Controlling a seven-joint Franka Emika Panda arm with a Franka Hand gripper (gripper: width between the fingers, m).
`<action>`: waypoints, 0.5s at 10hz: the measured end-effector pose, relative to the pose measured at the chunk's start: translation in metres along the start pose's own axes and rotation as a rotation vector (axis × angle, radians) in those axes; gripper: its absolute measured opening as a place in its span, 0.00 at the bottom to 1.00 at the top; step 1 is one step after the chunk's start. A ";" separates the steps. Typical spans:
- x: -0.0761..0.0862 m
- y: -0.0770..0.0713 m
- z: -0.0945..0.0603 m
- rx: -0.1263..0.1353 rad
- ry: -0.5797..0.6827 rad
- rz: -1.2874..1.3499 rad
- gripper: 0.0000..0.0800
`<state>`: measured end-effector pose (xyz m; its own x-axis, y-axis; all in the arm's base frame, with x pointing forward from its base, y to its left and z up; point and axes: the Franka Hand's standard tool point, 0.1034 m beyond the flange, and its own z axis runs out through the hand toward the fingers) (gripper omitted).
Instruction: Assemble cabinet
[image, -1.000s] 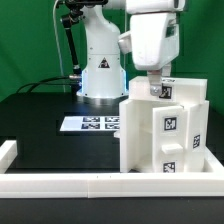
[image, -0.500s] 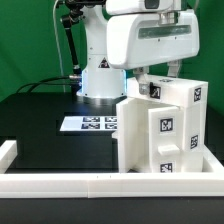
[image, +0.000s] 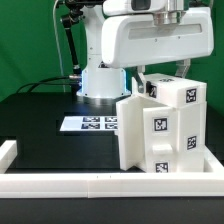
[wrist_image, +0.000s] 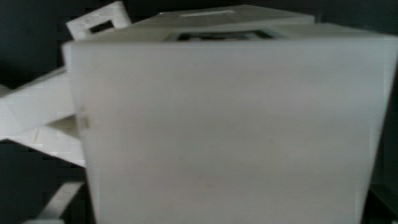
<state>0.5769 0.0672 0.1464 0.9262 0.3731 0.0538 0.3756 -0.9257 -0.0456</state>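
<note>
Exterior view: black table (image: 40, 120) fills the scene, bordered at the front by a low white rail (image: 60, 183) with a short upright end at the exterior view's left. Robot arm (image: 150, 35) comes next in size, its white wrist housing taking up the upper part of the exterior view's right, its base (image: 100, 75) standing at the back of the table. Cabinet (image: 160, 125) sits on the table at the exterior view's right, just behind the front rail and directly under the wrist housing; white, blocky, black-and-white square tags on its faces, one panel standing slightly off the main body toward the exterior view's left. Marker board (image: 90, 123) lies flat on the table just beside the cabinet at the exterior view's left, in front of the arm base, part of it hidden by the cabinet. Black cables (image: 68, 45) run down beside the arm at the back.

Wrist view: cabinet (wrist_image: 231, 130) fills almost the whole frame as a plain white face, blurred, very close to the camera; dark table at the edges.

Gripper: fingers show below the wrist housing, reaching down to the cabinet top in the exterior view, seen at the bottom corners of the wrist view; it is clamped on something.
</note>
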 end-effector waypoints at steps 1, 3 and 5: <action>-0.001 -0.001 0.000 0.004 0.007 0.129 0.70; 0.000 -0.002 0.000 0.004 0.018 0.336 0.70; 0.002 -0.005 0.000 0.004 0.023 0.510 0.70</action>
<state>0.5766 0.0728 0.1464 0.9908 -0.1273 0.0456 -0.1236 -0.9894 -0.0761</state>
